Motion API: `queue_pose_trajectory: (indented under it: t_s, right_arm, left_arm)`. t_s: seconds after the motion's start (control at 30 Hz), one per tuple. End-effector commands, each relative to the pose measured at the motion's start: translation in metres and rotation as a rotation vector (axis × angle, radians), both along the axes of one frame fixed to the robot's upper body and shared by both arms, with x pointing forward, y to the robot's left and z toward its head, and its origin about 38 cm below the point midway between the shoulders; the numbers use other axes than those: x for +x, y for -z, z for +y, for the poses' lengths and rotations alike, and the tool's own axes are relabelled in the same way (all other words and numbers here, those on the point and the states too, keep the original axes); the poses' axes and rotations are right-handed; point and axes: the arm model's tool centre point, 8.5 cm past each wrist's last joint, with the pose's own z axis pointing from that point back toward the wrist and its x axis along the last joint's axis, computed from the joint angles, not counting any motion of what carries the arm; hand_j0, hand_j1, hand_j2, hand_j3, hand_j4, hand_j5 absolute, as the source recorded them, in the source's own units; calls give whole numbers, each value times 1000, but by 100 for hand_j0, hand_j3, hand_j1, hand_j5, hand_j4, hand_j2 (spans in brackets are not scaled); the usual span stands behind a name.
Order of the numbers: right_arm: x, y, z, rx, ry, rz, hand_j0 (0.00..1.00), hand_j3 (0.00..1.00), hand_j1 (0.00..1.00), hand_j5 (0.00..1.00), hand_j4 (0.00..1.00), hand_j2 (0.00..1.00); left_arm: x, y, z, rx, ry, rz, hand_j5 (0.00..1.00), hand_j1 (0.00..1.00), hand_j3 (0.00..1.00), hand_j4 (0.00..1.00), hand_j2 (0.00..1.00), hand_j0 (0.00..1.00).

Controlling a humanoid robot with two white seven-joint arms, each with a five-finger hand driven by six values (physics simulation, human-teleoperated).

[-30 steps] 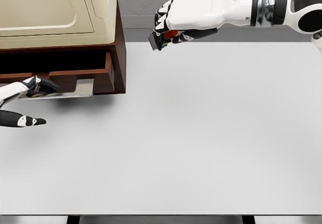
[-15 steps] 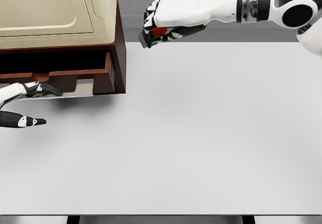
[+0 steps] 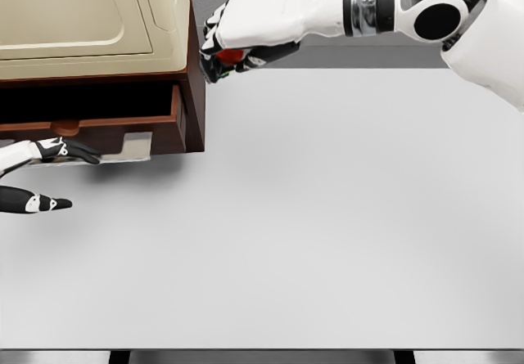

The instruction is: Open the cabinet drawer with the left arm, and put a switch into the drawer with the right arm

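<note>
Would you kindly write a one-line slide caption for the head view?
Right robot hand carries the switch beside the cabinet; left robot hand rests at the open drawer.

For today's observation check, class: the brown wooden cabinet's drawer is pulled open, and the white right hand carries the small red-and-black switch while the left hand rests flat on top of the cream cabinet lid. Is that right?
Not quite. The head view shows the left hand low at the picture's left edge, in front of the open drawer, not on the cream lid. The brown wooden cabinet and the right hand holding the red-and-black switch are as stated.
</note>
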Motion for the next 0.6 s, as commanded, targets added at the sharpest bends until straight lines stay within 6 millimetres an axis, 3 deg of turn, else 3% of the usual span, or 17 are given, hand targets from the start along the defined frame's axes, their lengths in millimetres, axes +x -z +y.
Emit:
queue_pose_trajectory:
  t_s: [0.0,0.3,0.57]
  right_arm:
    - [-2,0,9,10,-17,7,46,46,46,46,46,46]
    - [-9,-4,40,17,-75,4,46,46,46,46,46,46]
    - [-23,-5,50,23,-124,-5,46,46,46,46,46,46]
  left_arm:
    - [-3,3,-3,19,25,4,76,76,76,76,76,76]
    - [-6,0,-2,29,30,7,76,76,76,76,76,76]
    - [-7,-1,-4,28,35,7,76,76,76,76,76,76]
